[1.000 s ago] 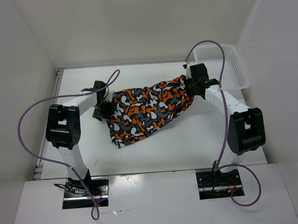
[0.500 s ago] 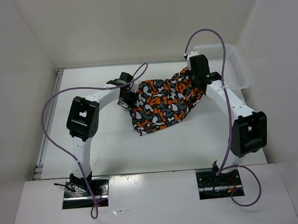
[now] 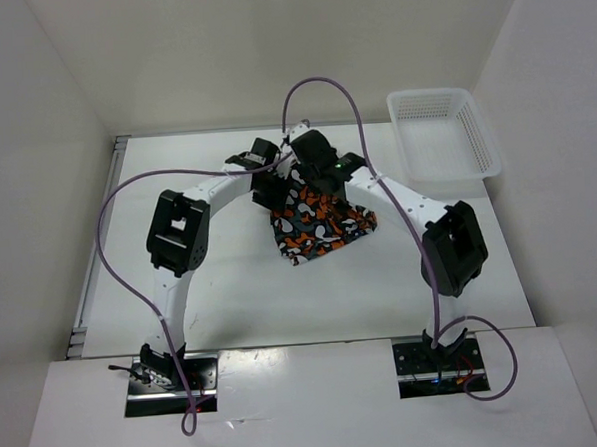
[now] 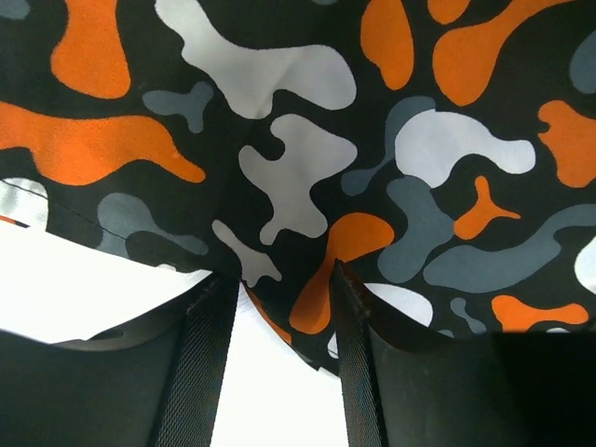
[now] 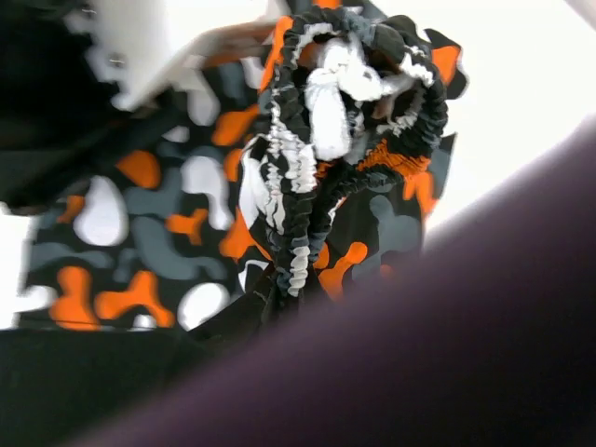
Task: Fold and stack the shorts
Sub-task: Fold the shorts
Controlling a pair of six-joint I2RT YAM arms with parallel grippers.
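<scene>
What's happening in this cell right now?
Both arms are working one pair of camouflage-print shorts over the middle of the table. The right gripper is shut on the bunched elastic waistband. The left gripper has its fingers apart with a cloth edge between them; grip unclear. The grippers sit close together, with the shorts bunched below. A white lattice basket stands at the far right.

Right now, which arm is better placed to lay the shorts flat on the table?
Right. The right end effector is shut on the bunched waistband of the shorts, so it likely controls the cloth. The left end effector has its fingers apart around a cloth edge; its grip is unclear.
</scene>
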